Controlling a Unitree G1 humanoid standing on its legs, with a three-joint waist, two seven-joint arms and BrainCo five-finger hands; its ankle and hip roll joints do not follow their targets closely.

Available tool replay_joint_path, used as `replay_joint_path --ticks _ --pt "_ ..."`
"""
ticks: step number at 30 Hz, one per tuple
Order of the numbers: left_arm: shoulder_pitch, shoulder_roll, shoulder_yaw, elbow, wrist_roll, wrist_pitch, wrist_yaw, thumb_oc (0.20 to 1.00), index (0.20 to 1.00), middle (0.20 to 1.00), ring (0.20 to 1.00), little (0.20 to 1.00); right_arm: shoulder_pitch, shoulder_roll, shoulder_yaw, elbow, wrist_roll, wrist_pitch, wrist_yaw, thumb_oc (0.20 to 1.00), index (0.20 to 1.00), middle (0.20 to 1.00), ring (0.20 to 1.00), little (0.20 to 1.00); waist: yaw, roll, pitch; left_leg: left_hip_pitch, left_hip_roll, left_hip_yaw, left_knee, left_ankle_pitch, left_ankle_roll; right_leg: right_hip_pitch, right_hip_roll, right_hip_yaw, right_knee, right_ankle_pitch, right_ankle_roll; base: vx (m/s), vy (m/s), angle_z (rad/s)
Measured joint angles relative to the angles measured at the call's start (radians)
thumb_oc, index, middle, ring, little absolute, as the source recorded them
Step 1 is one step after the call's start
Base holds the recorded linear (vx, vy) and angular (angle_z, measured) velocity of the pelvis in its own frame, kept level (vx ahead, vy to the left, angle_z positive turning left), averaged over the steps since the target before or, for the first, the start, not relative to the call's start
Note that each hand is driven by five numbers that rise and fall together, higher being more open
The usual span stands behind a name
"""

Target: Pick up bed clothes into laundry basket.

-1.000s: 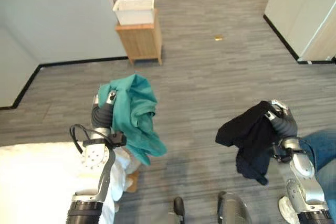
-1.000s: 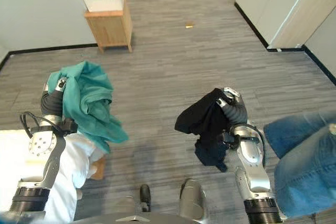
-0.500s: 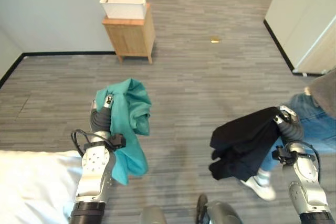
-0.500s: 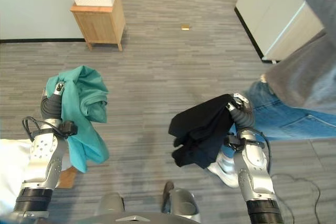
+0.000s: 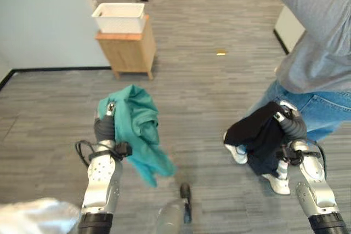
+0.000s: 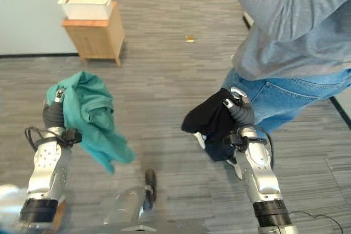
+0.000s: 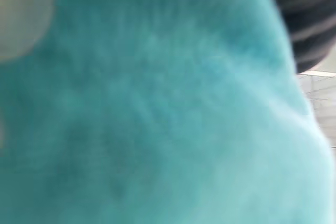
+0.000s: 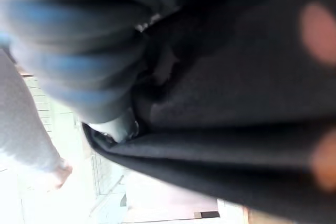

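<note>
My left hand (image 5: 105, 126) is curled round a crumpled teal cloth garment (image 5: 140, 130), which drapes off it above the grey plank floor (image 5: 197, 86). My right hand (image 5: 290, 124) is clenched on a bunched black cloth garment (image 5: 256, 135) that hangs just in front of a person in blue jeans (image 6: 285, 94) and a grey top. Well ahead of me, a white plastic laundry basket (image 5: 119, 17) sits on top of a small wooden cabinet (image 5: 127, 53) beside the pale wall.

Teal garment (image 5: 140, 130): soft matt cloth, creased. Black garment (image 5: 255, 132): matt cloth. Basket (image 5: 119, 17): white plastic, woven texture. Stand (image 5: 129, 54): light wood, smooth. Floor (image 5: 203, 80): grey, streaked wood-grain planks, matt.
</note>
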Motion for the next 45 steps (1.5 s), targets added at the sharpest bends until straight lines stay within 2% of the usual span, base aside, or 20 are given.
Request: replay_joint_path --ticks 1,2,4,5,7,9,10,11,14,16,18,21,23,25,27,32,40,41,42,45 --pt "0.003 0.009 -0.003 0.000 0.000 0.001 0.005 0.200 0.200 0.200 0.200 0.200 0.011 0.005 0.018 -0.005 0.000 0.001 0.007 0.200 0.200 0.200 0.200 0.200 -0.012 -0.022 -0.006 0.021 -0.021 -0.003 -0.020 0.002 0.001 -0.050 -0.033 -0.015 0.106 -0.009 0.011 0.20 -0.025 0.18" --pt "-0.004 0.012 -0.007 -0.003 0.000 0.002 0.007 0.200 0.200 0.200 0.200 0.200 0.024 0.012 0.025 -0.022 -0.002 0.010 0.022 0.200 0.200 0.200 0.200 0.200 -0.036 -0.049 -0.010 0.057 -0.059 -0.016 -0.045 0.000 0.021 -0.120 -0.104 -0.021 0.227 -0.013 0.009 0.32 -0.135 0.53" --pt "-0.022 0.020 -0.011 -0.009 -0.001 0.003 0.006 0.200 0.200 0.200 0.200 0.200 0.018 0.016 0.022 -0.033 -0.002 0.019 0.023 0.200 0.200 0.200 0.200 0.200 -0.058 -0.049 -0.008 0.086 -0.085 -0.041 -0.067 -0.005 0.020 -0.175 -0.185 -0.015 0.226 -0.007 0.024 0.38 -0.232 0.53" --pt "-0.037 0.014 -0.009 -0.015 -0.002 0.001 0.009 0.200 0.200 0.200 0.200 0.200 0.014 0.025 0.009 -0.039 -0.001 0.019 0.028 0.200 0.200 0.200 0.200 0.200 -0.053 -0.030 0.001 0.109 -0.092 -0.067 -0.069 -0.025 0.015 -0.190 -0.263 -0.090 0.174 -0.021 0.010 0.29 -0.264 0.40" --pt "-0.065 0.018 -0.002 -0.015 -0.004 0.000 0.009 0.200 0.200 0.200 0.200 0.200 -0.001 0.022 0.013 -0.033 -0.001 0.030 0.033 0.200 0.200 0.200 0.200 0.200 -0.054 0.006 0.024 0.156 -0.088 -0.126 -0.092 -0.034 0.006 -0.195 -0.330 -0.092 -0.035 0.021 0.035 0.30 -0.304 0.56" --pt "-0.073 0.025 -0.002 -0.015 -0.006 -0.005 0.009 0.200 0.200 0.200 0.200 0.200 -0.004 0.024 0.012 -0.027 0.000 0.029 0.033 0.200 0.200 0.200 0.200 0.200 -0.059 0.006 0.026 0.182 -0.091 -0.161 -0.107 -0.040 -0.004 -0.165 -0.332 0.025 -0.299 0.108 0.082 0.24 -0.304 0.75" --pt "-0.071 0.028 -0.003 -0.015 -0.007 -0.005 0.009 0.200 0.200 0.200 0.200 0.200 -0.002 0.026 0.012 -0.024 0.000 0.030 0.032 0.200 0.200 0.200 0.200 0.200 -0.061 -0.002 0.024 0.193 -0.093 -0.174 -0.116 -0.045 -0.012 -0.161 -0.329 0.074 -0.379 0.176 0.115 0.20 -0.335 0.84" --pt "-0.067 0.031 -0.003 -0.015 -0.008 -0.005 0.010 0.200 0.200 0.200 0.200 0.200 -0.003 0.026 0.010 -0.024 0.000 0.029 0.033 0.200 0.200 0.200 0.200 0.200 -0.060 -0.015 0.025 0.204 -0.095 -0.189 -0.119 -0.049 -0.021 -0.160 -0.323 0.102 -0.430 0.229 0.121 0.18 -0.375 0.64" --pt "-0.051 0.036 -0.004 -0.015 -0.011 -0.005 0.007 0.200 0.200 0.200 0.200 0.200 0.009 0.042 0.001 -0.015 0.001 0.029 0.037 0.200 0.200 0.200 0.200 0.200 -0.054 -0.074 0.011 0.216 -0.094 -0.254 -0.110 -0.078 -0.081 -0.109 -0.278 0.107 -0.521 0.327 0.092 0.09 -0.443 0.73" --pt "-0.050 0.029 -0.011 -0.014 -0.011 -0.007 0.005 0.200 0.200 0.200 0.200 0.200 0.010 0.043 -0.011 0.001 0.001 0.027 0.037 0.200 0.200 0.200 0.200 0.200 -0.063 -0.085 0.015 0.200 -0.061 -0.285 -0.055 -0.108 -0.115 -0.060 -0.247 0.083 -0.543 0.376 0.077 -0.01 -0.345 1.01" --pt "-0.064 0.022 -0.030 -0.014 -0.013 -0.006 -0.007 0.200 0.200 0.200 0.200 0.200 -0.003 -0.004 -0.034 0.017 0.001 0.028 0.029 0.200 0.200 0.200 0.200 0.200 -0.092 -0.052 0.031 0.108 0.050 -0.147 0.068 -0.120 -0.123 -0.016 -0.186 -0.043 -0.549 0.357 0.051 -0.05 -0.274 1.16" --pt "-0.079 0.021 -0.064 -0.004 -0.012 0.003 -0.014 0.200 0.200 0.200 0.200 0.200 -0.015 -0.057 -0.050 0.017 0.000 0.034 0.029 0.200 0.200 0.200 0.200 0.200 -0.094 -0.048 0.037 0.072 0.080 -0.017 0.084 -0.052 -0.127 0.010 -0.176 -0.144 -0.555 0.332 0.031 0.04 -0.178 0.87" --pt "-0.085 0.019 -0.082 -0.003 -0.012 0.004 -0.016 0.200 0.200 0.200 0.200 0.200 -0.040 -0.085 -0.047 0.015 -0.001 0.037 0.029 0.200 0.200 0.200 0.200 0.200 -0.092 -0.007 0.034 0.089 0.104 0.120 0.021 -0.075 -0.122 0.026 -0.165 -0.200 -0.550 0.309 0.015 0.10 -0.041 0.94" --pt "-0.132 0.012 -0.120 0.044 -0.012 0.008 -0.018 0.200 0.200 0.200 0.200 0.200 -0.055 -0.096 -0.023 0.039 -0.001 0.041 0.012 0.200 0.200 0.200 0.200 0.200 -0.074 0.015 0.028 0.099 0.096 0.118 0.007 -0.089 -0.127 0.028 -0.188 -0.248 -0.503 0.265 0.028 0.02 0.021 0.88" --pt "-0.155 0.011 -0.156 0.057 -0.011 0.026 -0.022 0.200 0.200 0.200 0.200 0.200 -0.101 -0.086 0.014 0.092 -0.001 0.063 0.007 0.200 0.200 0.200 0.200 0.200 -0.051 0.036 0.022 0.091 0.066 0.051 0.007 -0.064 -0.127 0.033 -0.214 -0.291 -0.441 0.227 0.035 0.08 0.076 0.83" --pt "-0.143 0.012 -0.149 0.055 -0.010 0.041 -0.034 0.200 0.200 0.200 0.200 0.200 -0.145 -0.049 0.058 0.104 -0.002 0.081 0.017 0.200 0.200 0.200 0.200 0.200 0.003 0.050 0.001 0.116 -0.022 -0.011 -0.062 -0.028 -0.078 0.042 -0.288 -0.353 -0.378 0.187 0.063 0.06 0.085 0.48" --pt "-0.055 0.012 -0.087 0.003 -0.011 0.045 -0.038 0.200 0.200 0.200 0.200 0.200 -0.116 0.023 0.074 0.103 -0.001 0.086 0.040 0.200 0.200 0.200 0.200 0.200 0.016 0.023 -0.031 0.156 -0.056 0.013 -0.121 -0.019 -0.063 0.046 -0.311 -0.326 -0.407 0.196 0.085 0.03 0.042 -0.06" --pt "-0.018 0.011 -0.084 0.003 -0.011 0.045 -0.039 0.200 0.200 0.200 0.200 0.200 -0.038 0.022 0.073 0.084 -0.001 0.084 0.052 0.200 0.200 0.200 0.200 0.200 -0.010 0.018 -0.079 0.170 -0.033 0.035 -0.135 -0.019 -0.063 0.048 -0.284 -0.301 -0.434 0.202 0.078 0.01 -0.006 -0.06" --pt "-0.019 0.029 -0.092 0.005 -0.010 0.046 -0.055 0.200 0.200 0.200 0.200 0.200 -0.005 0.051 0.020 0.083 0.001 0.079 0.059 0.200 0.200 0.200 0.200 0.200 -0.033 0.019 -0.079 0.175 -0.037 0.025 -0.145 -0.016 -0.059 0.051 -0.265 -0.219 -0.439 0.201 0.079 0.00 -0.016 0.13" --pt "-0.018 0.072 -0.091 0.007 -0.007 0.047 -0.080 0.200 0.200 0.200 0.200 0.200 0.075 0.077 -0.087 0.086 0.014 0.073 0.037 0.200 0.200 0.200 0.200 0.200 -0.074 0.024 -0.083 0.199 -0.058 0.013 -0.176 0.002 -0.055 0.072 -0.268 -0.110 -0.469 0.192 0.101 0.00 -0.009 0.13"
